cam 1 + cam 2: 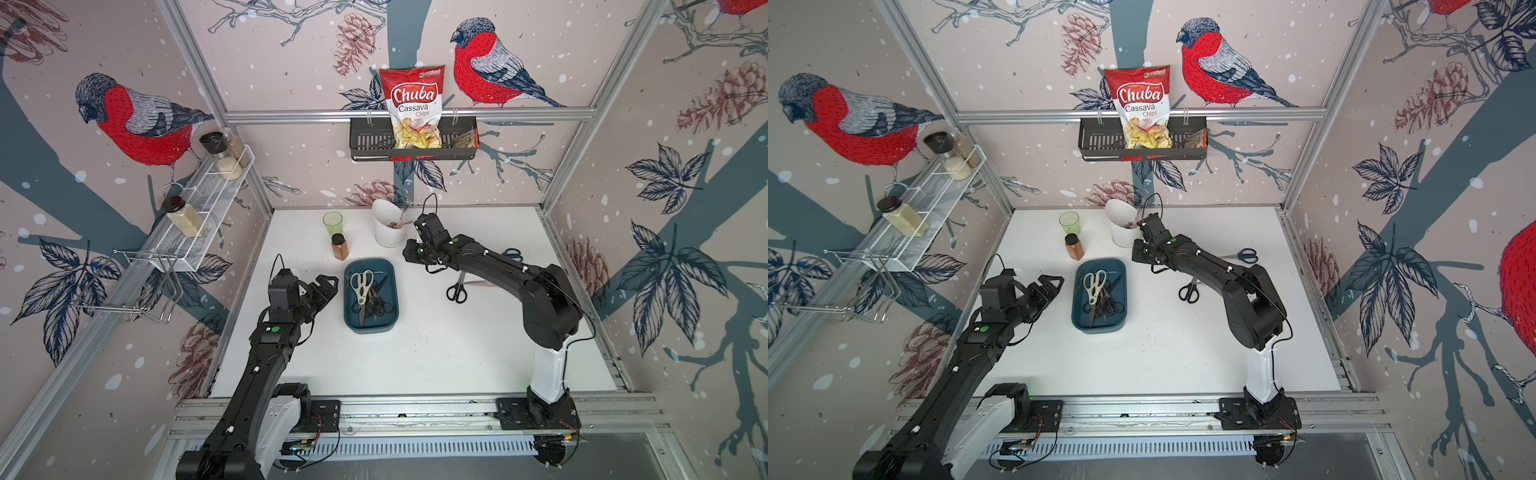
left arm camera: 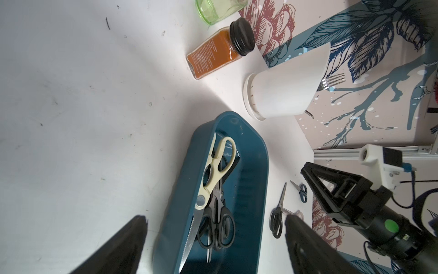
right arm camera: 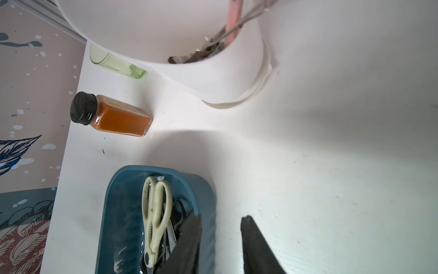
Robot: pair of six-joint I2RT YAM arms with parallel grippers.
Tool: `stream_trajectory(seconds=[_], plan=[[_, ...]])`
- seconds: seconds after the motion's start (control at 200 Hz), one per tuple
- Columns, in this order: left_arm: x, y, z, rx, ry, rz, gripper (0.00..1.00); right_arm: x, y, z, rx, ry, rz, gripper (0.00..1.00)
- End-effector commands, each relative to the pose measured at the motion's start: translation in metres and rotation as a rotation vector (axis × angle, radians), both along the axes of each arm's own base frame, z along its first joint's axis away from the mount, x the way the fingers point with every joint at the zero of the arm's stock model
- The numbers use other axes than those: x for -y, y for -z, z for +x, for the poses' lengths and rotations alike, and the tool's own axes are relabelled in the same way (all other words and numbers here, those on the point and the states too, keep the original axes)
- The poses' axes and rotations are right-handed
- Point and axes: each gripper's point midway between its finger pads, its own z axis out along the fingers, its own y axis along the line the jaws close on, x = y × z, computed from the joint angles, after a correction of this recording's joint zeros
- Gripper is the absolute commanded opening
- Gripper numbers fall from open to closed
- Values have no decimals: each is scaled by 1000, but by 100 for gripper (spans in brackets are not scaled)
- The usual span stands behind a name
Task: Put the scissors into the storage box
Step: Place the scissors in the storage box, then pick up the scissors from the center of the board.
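Teal-blue plastic storage box [image 1: 369, 262] sits at the centre of the white table [image 1: 415, 357], holding cream-handled shears [image 1: 361, 286] laid over a heap of black-handled scissors [image 1: 377, 306]. The left gripper [image 1: 329, 286] hovers just beside the box's left wall, its fingers [image 2: 132, 239] spread wide and holding nothing. The right gripper [image 1: 408, 252] hangs over the box's far right corner, near a white utensil cup [image 1: 388, 235]; its fingers [image 3: 256, 246] stand partly apart with nothing between them. Three pairs lie outside the box on the table to its right: a black-handled pair and a pink-handled pair partly under the right arm, and a blue-handled pair [image 1: 1244, 254] farther back. An orange spice bottle [image 1: 339, 247] and a green glass [image 1: 332, 223] stand behind the box.
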Motion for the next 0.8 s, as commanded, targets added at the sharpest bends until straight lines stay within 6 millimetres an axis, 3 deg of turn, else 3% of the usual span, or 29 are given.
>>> stream_trajectory(seconds=[0.0, 0.185, 0.355, 0.585, 0.795], plan=[[9, 2, -6, -10, 69, 27, 94, 28, 1, -1, 9, 45, 9, 35], [22, 10, -12, -32, 122, 71, 93, 93, 31, -30, -50, 104, -104, 35], [42, 10, -8, -35, 170, 83, 93, 136, 50, -60, -87, 144, -242, 36], [70, 6, 1, -31, 228, 81, 93, 173, 65, -84, -136, 178, -347, 36], [90, 12, 0, -53, 278, 113, 93, 192, 76, -89, -168, 197, -368, 35]])
